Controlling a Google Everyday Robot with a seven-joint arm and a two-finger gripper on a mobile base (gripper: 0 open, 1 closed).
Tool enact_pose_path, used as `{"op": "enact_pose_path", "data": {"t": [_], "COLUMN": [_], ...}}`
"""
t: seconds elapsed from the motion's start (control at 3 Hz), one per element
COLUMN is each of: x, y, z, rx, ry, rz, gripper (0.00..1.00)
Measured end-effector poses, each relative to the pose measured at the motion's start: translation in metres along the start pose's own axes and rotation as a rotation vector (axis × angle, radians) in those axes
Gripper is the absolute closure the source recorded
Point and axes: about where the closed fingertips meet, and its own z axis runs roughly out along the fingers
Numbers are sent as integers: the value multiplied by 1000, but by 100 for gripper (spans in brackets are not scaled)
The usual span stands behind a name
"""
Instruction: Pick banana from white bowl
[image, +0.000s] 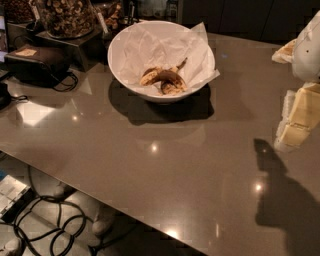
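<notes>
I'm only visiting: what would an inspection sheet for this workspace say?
Surface: glossy brown table, light glints, a shadow lower right.
Job's things: spotted banana lying on paper inside the white bowl.
Clutter: snack jar and black box, back left.
Grippers: tool at the right edge, apart from the bowl.
Cables: black cables on the floor, lower left.
Surroundings: dark cabinets behind.

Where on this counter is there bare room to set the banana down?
The widest bare counter lies in front of the white bowl, toward the near edge; another patch sits between the bowl and the end effector at the right edge. The back left is crowded: glass jar, black case and its cable.
</notes>
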Motion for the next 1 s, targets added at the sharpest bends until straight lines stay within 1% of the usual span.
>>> {"op": "enact_pose_path", "data": {"t": [0.33,0.67,1.0], "x": [0,-7,-27], "y": [0,-7,-25], "z": [0,0,7], "rx": [0,4,-23], "ry": [0,17,28], "rz": [0,-8,-54], "gripper": [0,0,0]}}
